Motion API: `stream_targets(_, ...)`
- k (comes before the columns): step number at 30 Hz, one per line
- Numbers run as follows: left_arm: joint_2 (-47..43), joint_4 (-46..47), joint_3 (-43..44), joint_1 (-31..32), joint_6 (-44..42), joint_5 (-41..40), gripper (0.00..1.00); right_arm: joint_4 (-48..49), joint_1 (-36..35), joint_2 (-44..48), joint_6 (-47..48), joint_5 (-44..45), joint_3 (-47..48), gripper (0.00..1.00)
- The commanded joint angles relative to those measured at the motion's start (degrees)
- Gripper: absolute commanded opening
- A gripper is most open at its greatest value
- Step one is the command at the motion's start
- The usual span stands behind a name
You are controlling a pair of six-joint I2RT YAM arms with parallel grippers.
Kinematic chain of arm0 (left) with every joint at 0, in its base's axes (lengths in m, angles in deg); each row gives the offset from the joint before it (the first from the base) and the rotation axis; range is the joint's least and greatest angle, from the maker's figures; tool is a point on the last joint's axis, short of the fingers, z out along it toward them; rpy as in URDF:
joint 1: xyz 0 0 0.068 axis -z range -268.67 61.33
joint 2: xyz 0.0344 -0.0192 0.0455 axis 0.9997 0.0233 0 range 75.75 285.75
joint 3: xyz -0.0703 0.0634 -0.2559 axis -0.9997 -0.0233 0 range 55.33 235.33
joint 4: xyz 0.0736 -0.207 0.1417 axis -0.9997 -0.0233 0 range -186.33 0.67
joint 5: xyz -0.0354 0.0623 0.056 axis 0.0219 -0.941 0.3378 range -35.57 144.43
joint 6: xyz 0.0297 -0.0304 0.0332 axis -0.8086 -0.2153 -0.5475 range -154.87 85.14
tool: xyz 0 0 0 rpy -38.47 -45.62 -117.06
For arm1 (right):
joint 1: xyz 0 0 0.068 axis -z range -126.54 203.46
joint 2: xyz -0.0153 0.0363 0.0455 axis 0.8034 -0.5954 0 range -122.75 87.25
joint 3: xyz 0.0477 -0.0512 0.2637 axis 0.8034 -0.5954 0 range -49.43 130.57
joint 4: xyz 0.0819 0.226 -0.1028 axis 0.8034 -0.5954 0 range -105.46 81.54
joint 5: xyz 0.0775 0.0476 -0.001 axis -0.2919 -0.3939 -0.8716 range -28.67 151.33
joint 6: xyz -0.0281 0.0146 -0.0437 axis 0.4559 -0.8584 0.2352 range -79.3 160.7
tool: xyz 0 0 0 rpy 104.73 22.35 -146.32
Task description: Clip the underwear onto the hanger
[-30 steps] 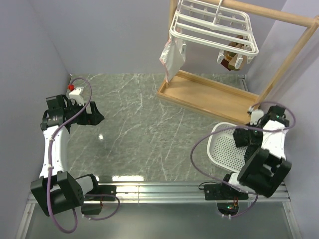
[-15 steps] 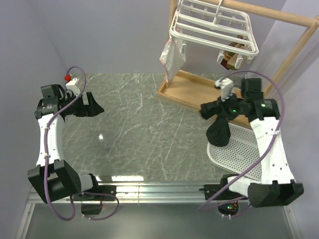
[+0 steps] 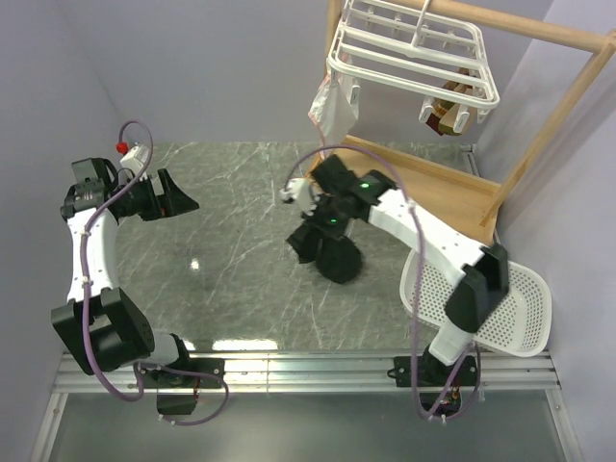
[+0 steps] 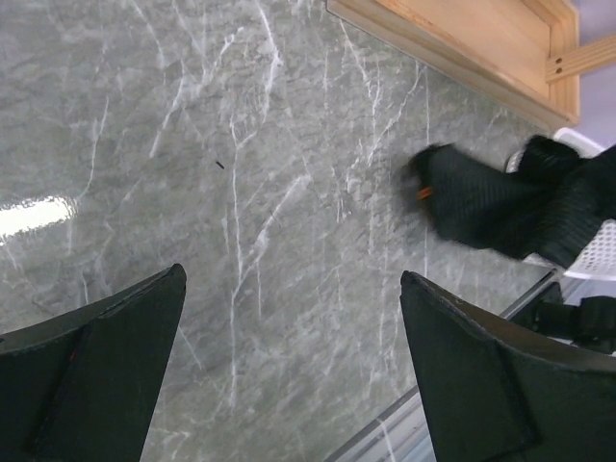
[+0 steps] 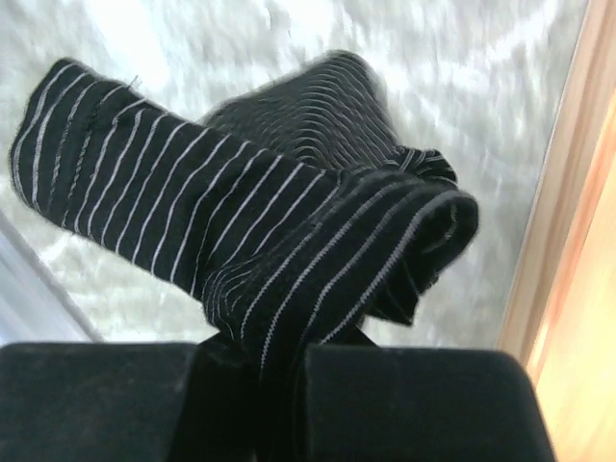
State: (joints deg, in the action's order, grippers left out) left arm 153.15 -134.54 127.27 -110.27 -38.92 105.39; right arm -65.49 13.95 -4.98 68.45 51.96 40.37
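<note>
The underwear [image 3: 337,260] in the right hand [image 3: 325,234] has swung left, off the basket [image 3: 525,313].

right gripper [image 3: 322,238]: near the middle of the marble table [image 3: 231,250], clamped on the underwear, arm reaching in from 5 o'clock.
underwear [image 3: 339,262]: black bunch hanging under the right gripper; contact with the table cannot be told.
left gripper [image 3: 176,197]: at 9 o'clock, jaws spread wide, holding nothing.
hanger [image 3: 414,53]: white rack at 1 o'clock, hung from the wooden frame [image 3: 404,188].
pouch [image 3: 330,108]: whitish, red-edged, clipped at the hanger's 7 o'clock corner.
brown item [image 3: 445,109]: hanging at the hanger's 5 o'clock side.
basket [image 3: 515,308]: white, perforated, at 4 o'clock.
</note>
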Motion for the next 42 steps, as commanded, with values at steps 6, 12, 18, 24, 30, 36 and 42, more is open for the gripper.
stream_targets(6,3.10,0.92,3.38,-1.77,1.86,2.22,0.99,5.61,-10.58,-15.26,0.90,7.24,13.84,0.00)
stream_targets(12,4.33,-0.93,2.07,-1.77,-5.08,-2.79,0.99,13.52,-22.88,-16.58,0.82,7.87,-2.04,0.07)
stream_targets(18,8.81,-7.69,2.32,-0.90,-16.75,-3.23,0.97,15.29,-29.84,-12.81,-2.60,1.48,-8.85,0.37)
stream_targets(24,10.40,-7.88,1.10,8.67,-20.03,-10.70,0.97,13.01,-19.07,-3.50,-8.22,-12.67,-6.92,0.99)
stream_targets(30,8.29,-3.67,-7.50,18.43,-20.47,-14.13,0.94,12.21,-4.54,1.43,-17.36,-23.67,-11.30,0.98)
stream_targets(36,7.14,1.17,-12.35,26.96,-18.72,-13.17,0.89,13.44,-1.01,0.38,-22.47,-22.63,-20.97,0.92)
stream_targets(42,8.81,9.25,-10.07,35.31,-12.13,-10.01,0.86,13.10,-0.05,-0.93,-23.89,-19.99,-25.46,0.85)
